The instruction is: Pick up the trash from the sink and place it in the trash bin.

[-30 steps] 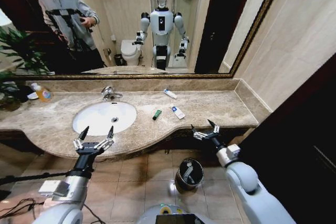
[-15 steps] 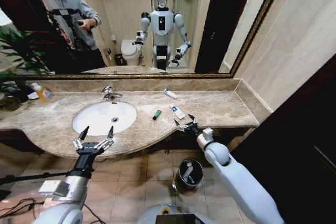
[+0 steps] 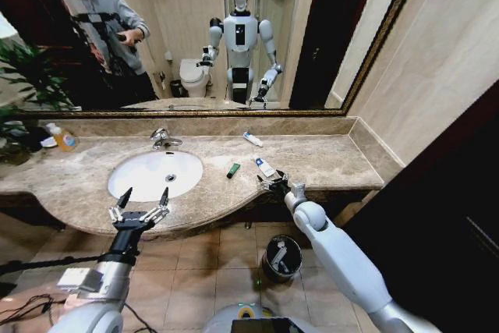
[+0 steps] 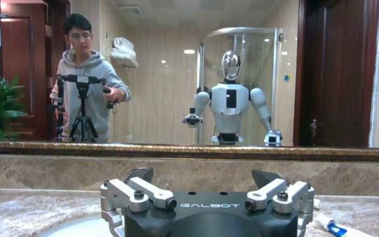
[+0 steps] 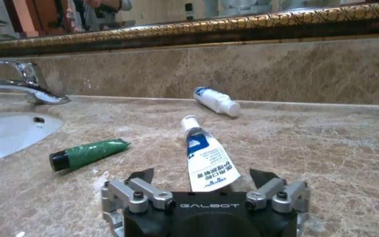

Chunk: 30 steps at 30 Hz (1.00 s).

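My gripper [image 5: 203, 183] hangs spread over a white tube [image 5: 206, 157]; a green tube [image 5: 87, 153] lies beside it.

Three tubes [image 5: 206, 155] flat on counter (one green [image 5: 87, 153]); sink [image 3: 155, 174] beside; black bin [image 3: 281, 259] on floor.

"GALBOT" is printed in white on the black housing of the left gripper [image 4: 207, 190] and of the right gripper [image 5: 203, 182]. Print on the white tube [image 5: 206, 158] cannot be read.
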Available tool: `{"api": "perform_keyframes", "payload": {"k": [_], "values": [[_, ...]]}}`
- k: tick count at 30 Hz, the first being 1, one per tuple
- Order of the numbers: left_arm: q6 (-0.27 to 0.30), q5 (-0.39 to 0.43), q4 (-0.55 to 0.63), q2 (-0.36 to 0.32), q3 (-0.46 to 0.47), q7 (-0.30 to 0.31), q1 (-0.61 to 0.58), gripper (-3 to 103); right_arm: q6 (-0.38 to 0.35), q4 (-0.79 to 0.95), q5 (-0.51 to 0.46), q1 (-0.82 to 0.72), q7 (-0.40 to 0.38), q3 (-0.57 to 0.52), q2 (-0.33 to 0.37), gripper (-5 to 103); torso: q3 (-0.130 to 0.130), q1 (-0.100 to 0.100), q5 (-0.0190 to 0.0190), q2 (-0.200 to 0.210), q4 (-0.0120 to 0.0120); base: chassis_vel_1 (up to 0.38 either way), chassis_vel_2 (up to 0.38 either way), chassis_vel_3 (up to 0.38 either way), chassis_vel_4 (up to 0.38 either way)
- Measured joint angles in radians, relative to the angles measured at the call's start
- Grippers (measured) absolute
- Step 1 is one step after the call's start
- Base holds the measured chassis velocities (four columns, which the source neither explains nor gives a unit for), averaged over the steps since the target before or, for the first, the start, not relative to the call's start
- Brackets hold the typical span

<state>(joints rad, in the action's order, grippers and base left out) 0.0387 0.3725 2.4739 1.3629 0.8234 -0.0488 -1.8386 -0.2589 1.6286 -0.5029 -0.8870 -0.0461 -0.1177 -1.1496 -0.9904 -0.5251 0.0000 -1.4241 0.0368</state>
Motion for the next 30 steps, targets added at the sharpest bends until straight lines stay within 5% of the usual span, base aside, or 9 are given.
{"api": "perform_keyframes", "payload": {"k": [5, 25, 30], "values": [[0.000, 0.000, 0.000, 0.000, 0.000, 0.000, 0.000, 100, -0.002, -0.009, -0.012, 0.010, 0.000, 0.003, 0.000, 88, 0.000, 0.000, 0.0000, 0.000, 0.0000, 0.000, 0.000, 0.000, 0.000], [0.000, 0.000, 0.000, 0.000, 0.000, 0.000, 0.000, 100, 0.014, -0.022, -0.018, 0.007, 0.032, 0.004, -0.003, 7, 0.000, 0.000, 0.0000, 0.000, 0.0000, 0.000, 0.000, 0.000, 0.000], [0.000, 0.000, 0.000, 0.000, 0.000, 0.000, 0.000, 100, 0.016, -0.013, -0.017, 0.004, 0.040, 0.002, 0.003, 1, 0.000, 0.000, 0.0001, 0.000, 0.0000, 0.000, 0.000, 0.000, 0.000]]}}
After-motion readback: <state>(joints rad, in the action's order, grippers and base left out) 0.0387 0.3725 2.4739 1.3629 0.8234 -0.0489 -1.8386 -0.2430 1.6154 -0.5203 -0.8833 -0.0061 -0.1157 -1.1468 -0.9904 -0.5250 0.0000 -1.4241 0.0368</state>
